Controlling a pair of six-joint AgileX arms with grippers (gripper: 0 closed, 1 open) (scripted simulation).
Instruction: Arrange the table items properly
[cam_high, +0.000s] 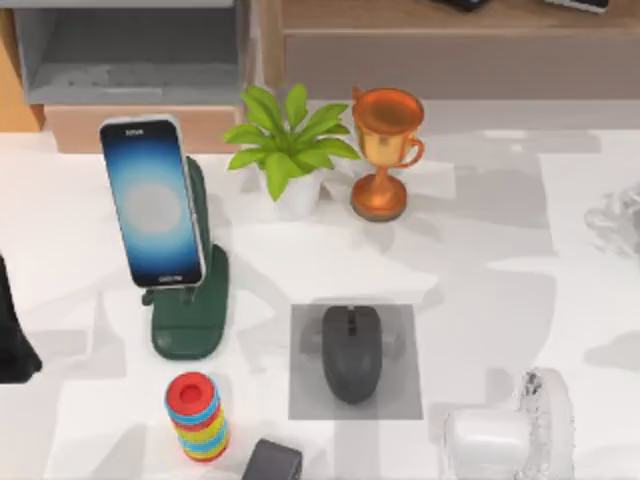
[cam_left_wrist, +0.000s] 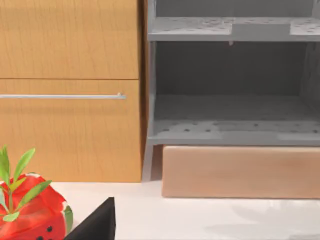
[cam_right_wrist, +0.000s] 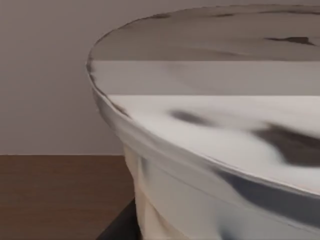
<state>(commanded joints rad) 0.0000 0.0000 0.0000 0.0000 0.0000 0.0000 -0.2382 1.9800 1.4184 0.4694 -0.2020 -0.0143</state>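
One item waits: the milk-tea cup (cam_high: 510, 435) lies tipped, right of the mouse (cam_high: 352, 352), nearest my right arm; claw state I cannot tell.

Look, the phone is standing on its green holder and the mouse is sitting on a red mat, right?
Not quite. The phone does stand on its green holder, but the mat under the mouse is grey, not red. The top view shows it.
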